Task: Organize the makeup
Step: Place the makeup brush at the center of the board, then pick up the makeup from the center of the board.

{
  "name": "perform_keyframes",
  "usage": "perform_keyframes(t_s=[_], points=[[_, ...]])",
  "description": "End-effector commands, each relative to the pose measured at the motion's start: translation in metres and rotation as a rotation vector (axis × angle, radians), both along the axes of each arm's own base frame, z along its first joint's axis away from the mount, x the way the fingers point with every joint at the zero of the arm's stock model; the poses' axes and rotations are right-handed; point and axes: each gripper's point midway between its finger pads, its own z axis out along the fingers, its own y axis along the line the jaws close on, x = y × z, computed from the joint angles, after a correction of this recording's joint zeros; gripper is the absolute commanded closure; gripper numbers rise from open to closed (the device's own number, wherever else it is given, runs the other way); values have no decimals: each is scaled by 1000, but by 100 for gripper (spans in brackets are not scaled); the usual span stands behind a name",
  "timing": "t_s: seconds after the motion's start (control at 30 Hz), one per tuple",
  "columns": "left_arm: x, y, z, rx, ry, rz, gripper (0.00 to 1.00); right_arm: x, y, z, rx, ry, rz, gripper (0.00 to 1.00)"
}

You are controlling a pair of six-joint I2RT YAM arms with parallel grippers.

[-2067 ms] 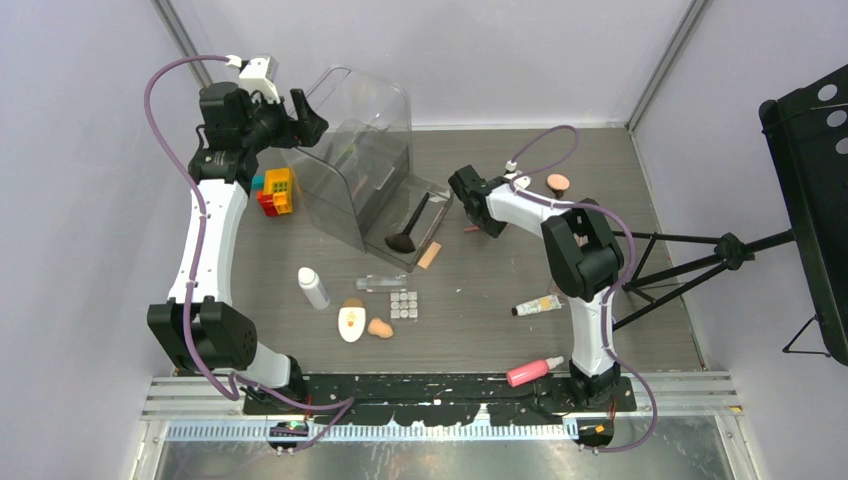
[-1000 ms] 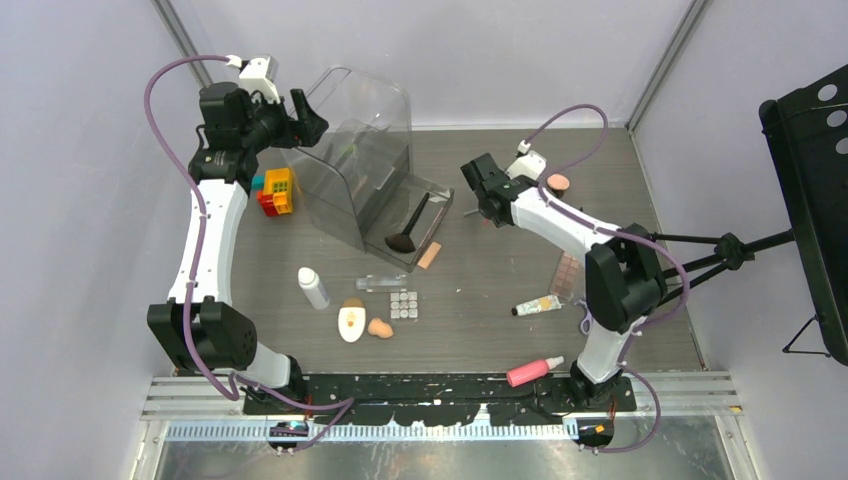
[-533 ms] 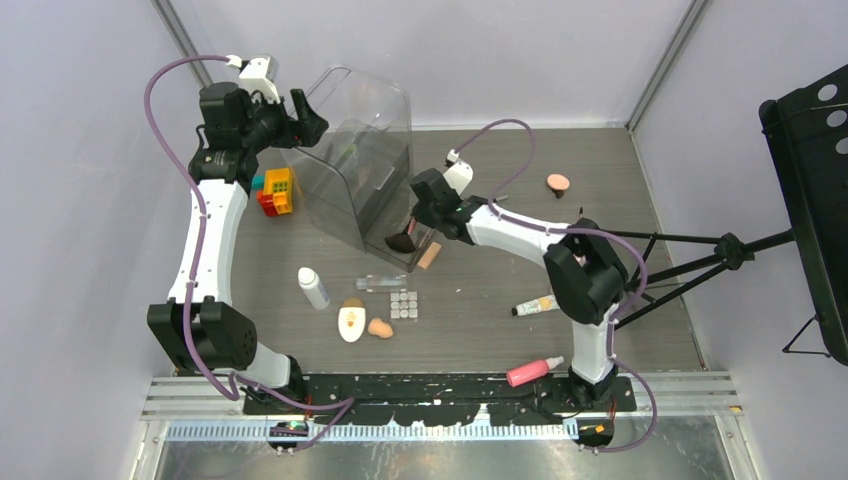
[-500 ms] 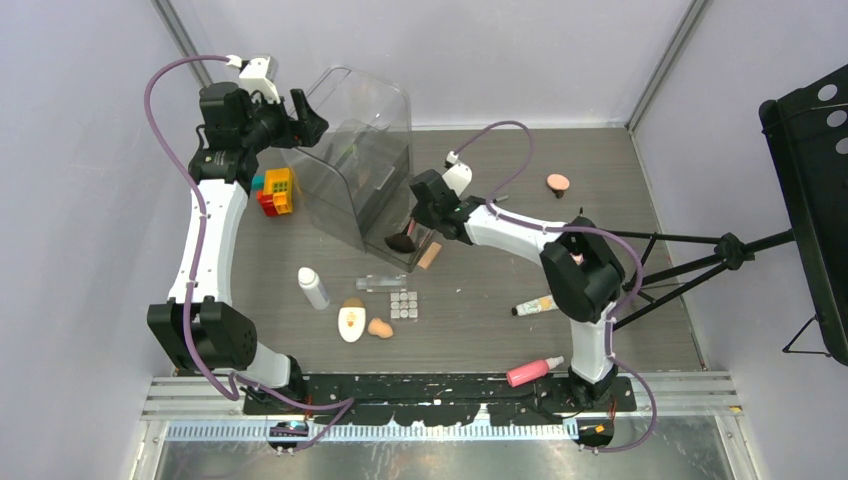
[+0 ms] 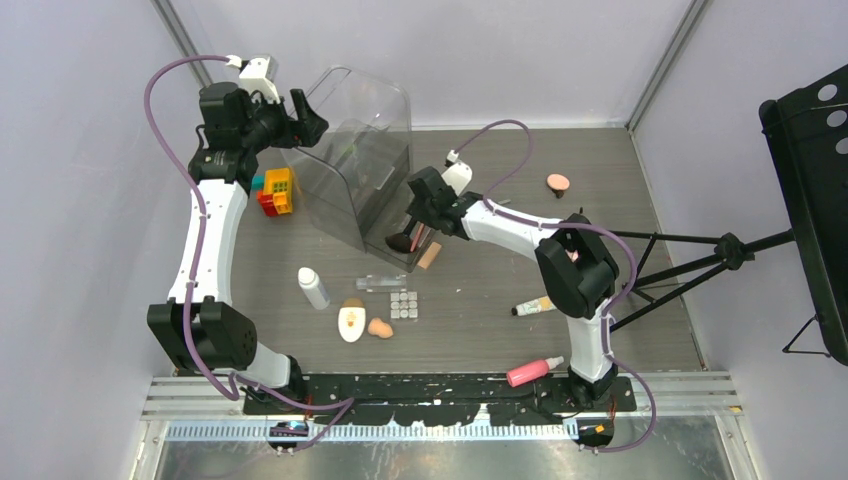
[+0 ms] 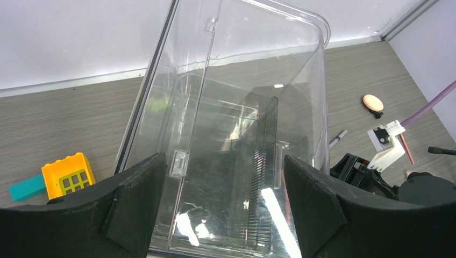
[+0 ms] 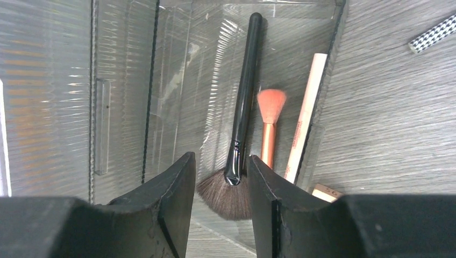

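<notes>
Drawer holding two brushes, black brush and orange brush, right tool open, left tool grip unclear

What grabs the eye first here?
The tall clear case at the back left, next to the left gripper. Its open drawer holds a black brush and a pink brush, with the right gripper open just above. A pink bottle and other small cosmetics lie scattered nearer the arms.

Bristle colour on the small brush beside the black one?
Coral pink; the small brush shows best in the right wrist view.
</notes>
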Motion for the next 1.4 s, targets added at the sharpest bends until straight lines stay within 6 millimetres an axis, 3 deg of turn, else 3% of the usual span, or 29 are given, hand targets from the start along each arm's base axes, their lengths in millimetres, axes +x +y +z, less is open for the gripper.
perform_keyframes(t_s=[0.0,0.23,0.43,0.83,1.13,1.37], points=[[-7,0,-29,-25,113,3,18,11,-16,41,-22,-86,-48,55],[-7,0,-28,-25,112,1,18,27,-97,56,-141,-139,-221,56],[-7,0,-28,-25,111,1,18,34,-147,39,-261,-70,-348,55],[-7,-2,-27,-30,110,-4,18,73,-164,-13,-337,67,-381,55],[-7,-1,-26,-35,108,-5,18,67,-173,-37,-346,129,-398,56],[-6,-1,-28,-45,114,-9,18,73,-177,-53,-333,168,-395,59]])
